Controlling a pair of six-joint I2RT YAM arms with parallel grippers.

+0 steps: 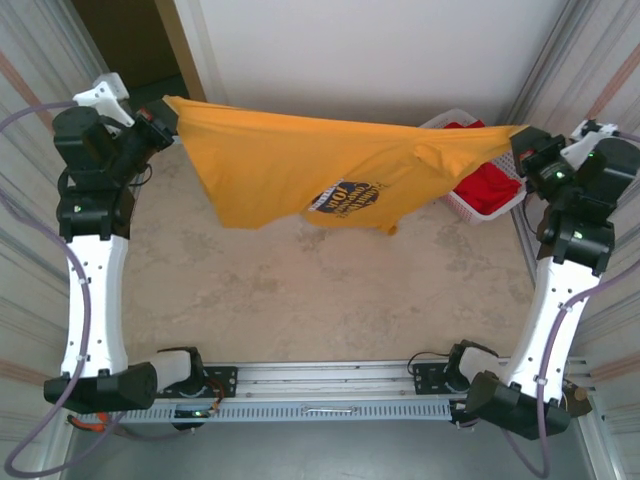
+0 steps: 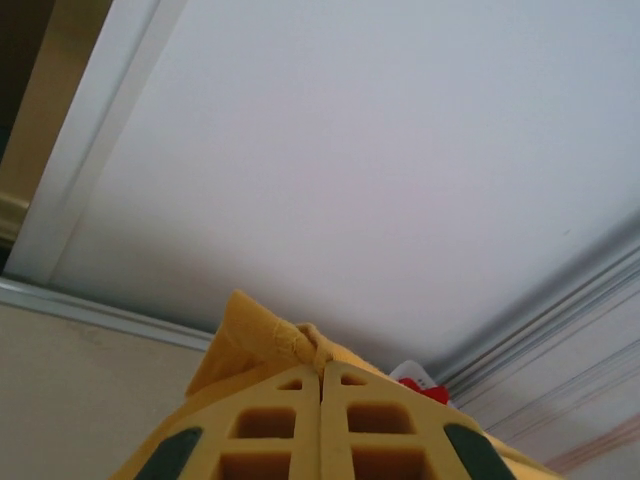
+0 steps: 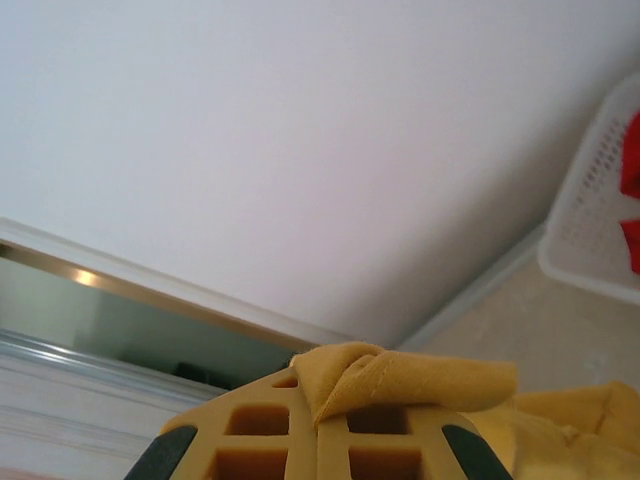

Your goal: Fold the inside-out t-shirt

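As the left end effector and right end effector clamp the t-shirt taut, grips look thin. Pulling apart could free a corner.

The mustard-yellow cotton t-shirt carries a dark blue and white round text print. The white perforated plastic basket holds a bright red garment. The tabletop is mottled beige.

We are counting one yellow t-shirt, one left gripper and one right gripper. We are also counting one white basket and one red garment.
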